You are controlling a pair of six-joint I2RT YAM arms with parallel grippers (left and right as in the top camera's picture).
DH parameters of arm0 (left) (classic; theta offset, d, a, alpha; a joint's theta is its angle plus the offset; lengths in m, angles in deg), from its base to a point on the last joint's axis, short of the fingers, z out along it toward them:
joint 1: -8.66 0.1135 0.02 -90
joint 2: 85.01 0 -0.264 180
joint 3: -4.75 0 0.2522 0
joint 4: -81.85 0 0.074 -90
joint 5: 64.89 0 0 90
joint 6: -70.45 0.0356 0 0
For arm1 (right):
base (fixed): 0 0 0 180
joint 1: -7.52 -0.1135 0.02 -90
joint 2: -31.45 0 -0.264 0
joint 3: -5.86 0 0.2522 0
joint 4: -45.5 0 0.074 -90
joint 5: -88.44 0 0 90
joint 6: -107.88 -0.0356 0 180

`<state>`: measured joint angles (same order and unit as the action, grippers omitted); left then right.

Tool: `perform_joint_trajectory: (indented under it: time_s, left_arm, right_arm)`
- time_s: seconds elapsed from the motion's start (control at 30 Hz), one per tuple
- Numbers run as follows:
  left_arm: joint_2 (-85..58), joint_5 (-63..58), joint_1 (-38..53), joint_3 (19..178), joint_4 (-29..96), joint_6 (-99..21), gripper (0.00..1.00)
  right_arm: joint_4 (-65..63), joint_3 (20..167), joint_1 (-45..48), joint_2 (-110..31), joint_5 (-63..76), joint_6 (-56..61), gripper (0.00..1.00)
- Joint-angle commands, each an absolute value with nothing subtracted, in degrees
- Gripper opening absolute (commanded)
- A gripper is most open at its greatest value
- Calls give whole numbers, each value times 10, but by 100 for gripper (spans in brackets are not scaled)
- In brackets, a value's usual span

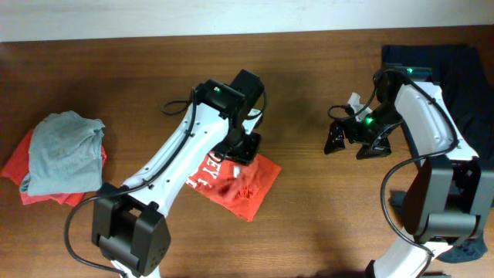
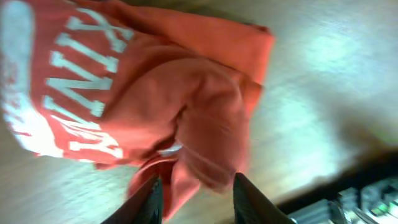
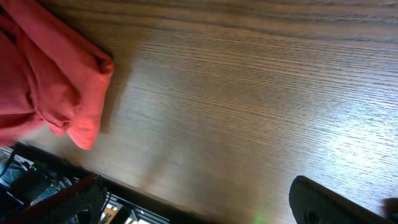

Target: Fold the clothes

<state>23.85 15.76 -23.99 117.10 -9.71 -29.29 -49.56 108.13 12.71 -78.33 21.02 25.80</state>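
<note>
Orange-red cotton T-shirt (image 1: 245, 185), white block lettering showing, lay bunched in soft rumpled folds at table centre. Left gripper (image 2: 196, 202) stood over its far edge, jaws part-open astride a fabric ridge; whether it was pinched could not be told. Right gripper (image 1: 346, 144), well to the right, was spread wide and empty above the grained wooden table (image 3: 249, 93).

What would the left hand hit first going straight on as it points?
The left hand would meet the orange-red cotton T-shirt with white lettering, bunched between its fingers; seemingly almost touching.

Two arms (image 1: 181, 147) (image 1: 428, 116), red T-shirt (image 1: 251, 185), red cloth (image 1: 15, 166), grey shirt (image 1: 62, 150), navy garment (image 1: 467, 69), one each
</note>
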Motion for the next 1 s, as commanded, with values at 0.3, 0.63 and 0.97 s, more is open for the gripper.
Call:
perform_joint_trajectory:
  time_s: [0.3,0.63,0.97]
  left_arm:
    - [239,306,-213,1181,-120,-319,23]
    - [237,320,-99,1183,-18,-321,27]
    - [237,255,23,1183,14,-322,28]
  right_arm:
    - [-501,1083,104,-777,242,284,98]
    - [-513,1085,-48,-774,383,442,85]
    - [-361,1085,-103,-770,739,416,85]
